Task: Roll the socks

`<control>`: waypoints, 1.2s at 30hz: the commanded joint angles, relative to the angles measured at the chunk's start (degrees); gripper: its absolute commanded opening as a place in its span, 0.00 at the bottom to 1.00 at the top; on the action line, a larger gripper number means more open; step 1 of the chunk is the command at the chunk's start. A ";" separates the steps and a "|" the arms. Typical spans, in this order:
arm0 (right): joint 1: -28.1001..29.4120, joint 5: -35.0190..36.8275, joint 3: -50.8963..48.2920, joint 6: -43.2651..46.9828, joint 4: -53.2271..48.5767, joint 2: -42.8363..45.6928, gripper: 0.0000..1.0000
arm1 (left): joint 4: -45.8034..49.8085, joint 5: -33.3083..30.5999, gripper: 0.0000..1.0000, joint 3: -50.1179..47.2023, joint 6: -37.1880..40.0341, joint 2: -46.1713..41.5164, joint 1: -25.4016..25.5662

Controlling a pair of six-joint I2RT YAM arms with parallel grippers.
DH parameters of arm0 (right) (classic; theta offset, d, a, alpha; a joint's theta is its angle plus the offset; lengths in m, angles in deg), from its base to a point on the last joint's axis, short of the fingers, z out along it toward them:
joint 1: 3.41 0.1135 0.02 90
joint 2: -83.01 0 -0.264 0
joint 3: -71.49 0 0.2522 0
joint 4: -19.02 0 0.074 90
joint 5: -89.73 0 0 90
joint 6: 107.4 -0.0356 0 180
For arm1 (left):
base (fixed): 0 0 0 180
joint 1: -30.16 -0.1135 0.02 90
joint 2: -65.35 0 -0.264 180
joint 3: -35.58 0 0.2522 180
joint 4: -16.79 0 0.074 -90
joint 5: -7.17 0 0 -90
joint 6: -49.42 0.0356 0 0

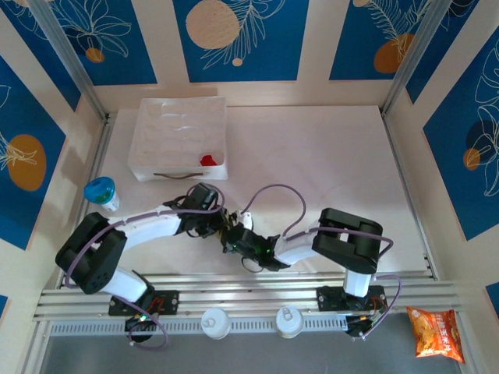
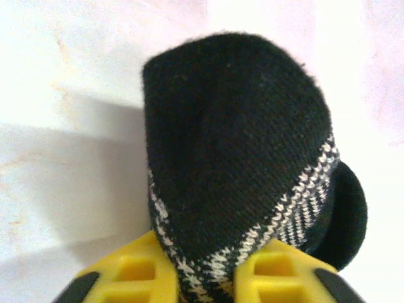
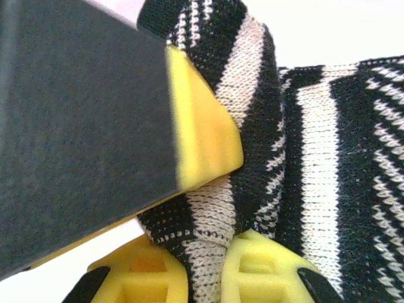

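The black and grey striped sock (image 2: pixel 233 139) lies bunched on the white table between my two grippers. In the left wrist view, my left gripper (image 2: pixel 211 278) is shut on its black toe end, the yellow fingertips (image 2: pixel 136 271) pinching the fabric. My right gripper (image 3: pixel 205 271) is shut on a fold of the same striped sock (image 3: pixel 315 164). The left gripper's yellow finger (image 3: pixel 202 126) presses the sock just above it. From above, both grippers meet near the table's front centre, the left gripper (image 1: pixel 217 224) close beside the right gripper (image 1: pixel 235 240). The red sock (image 1: pixel 208 160) sits in the tray.
A white moulded tray (image 1: pixel 175 128) stands at the back left. A blue-lidded cup (image 1: pixel 101 191) is beside the left arm. Two white cups (image 1: pixel 214 321) sit on the front rail, and a snack packet (image 1: pixel 437 333) lies at the front right. Walls close in the table.
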 commanded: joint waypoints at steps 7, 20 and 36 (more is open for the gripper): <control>-3.38 -10.83 1.01 29.67 -15.97 -2.11 0.34 | 8.01 -2.35 0.00 -9.69 1.43 -0.20 -10.25; -3.48 -17.66 0.35 53.32 -9.87 10.70 0.42 | 17.96 -13.19 0.00 -13.91 -15.71 -12.39 -7.60; 1.57 -5.12 0.25 48.37 0.15 4.75 0.43 | 42.29 -10.34 0.00 14.43 -26.54 19.41 5.20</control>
